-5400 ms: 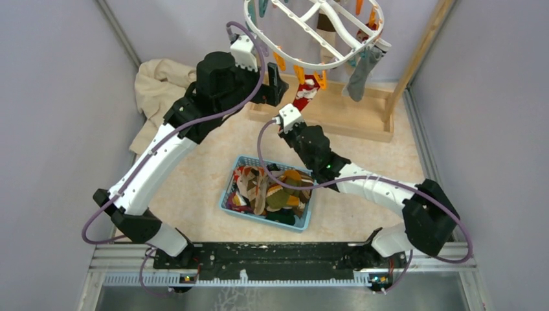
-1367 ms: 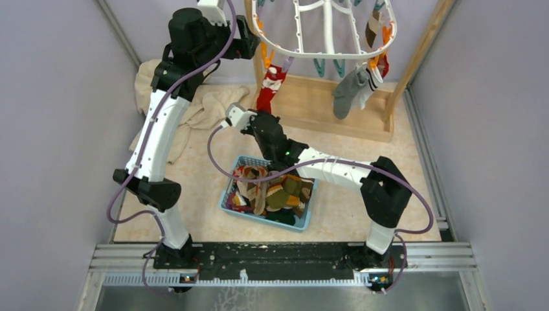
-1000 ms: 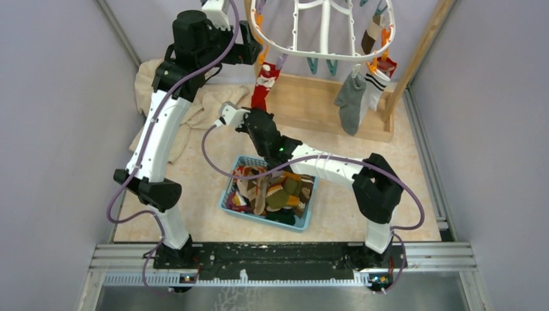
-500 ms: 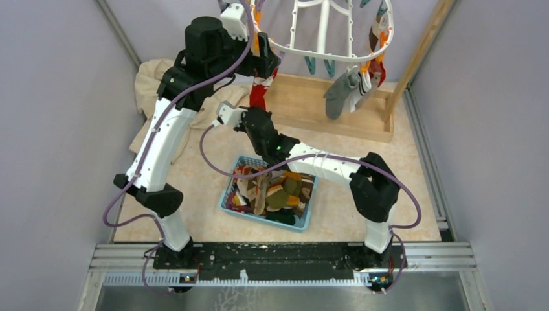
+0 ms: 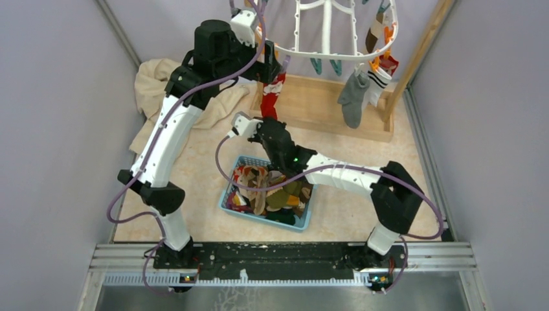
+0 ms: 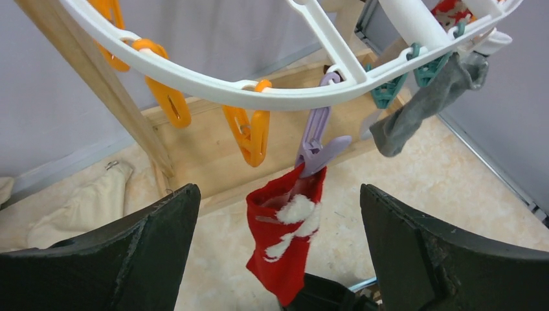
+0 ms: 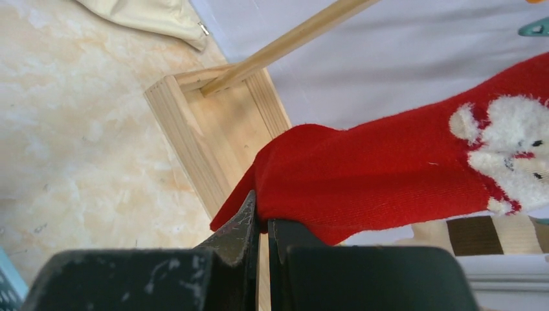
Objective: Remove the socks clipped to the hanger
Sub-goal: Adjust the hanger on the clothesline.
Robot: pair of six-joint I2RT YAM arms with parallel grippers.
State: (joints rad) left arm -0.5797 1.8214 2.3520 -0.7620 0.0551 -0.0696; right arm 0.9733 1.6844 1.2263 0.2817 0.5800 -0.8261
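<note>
Red sock [image 7: 388, 175]: right wrist view shows right claw [image 7: 262, 223] pinching it; left claw [image 6: 275, 197] wide.

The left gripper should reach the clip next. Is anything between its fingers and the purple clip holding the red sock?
Nothing visible. The purple clip hangs free ahead of the open left gripper; the orange clip beside it hangs apart. The right gripper pinches the red sock lower down.

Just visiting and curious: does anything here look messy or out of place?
Only the beige cloth: it lies crumpled at the far left, outside the blue basket holding the loose socks.
</note>
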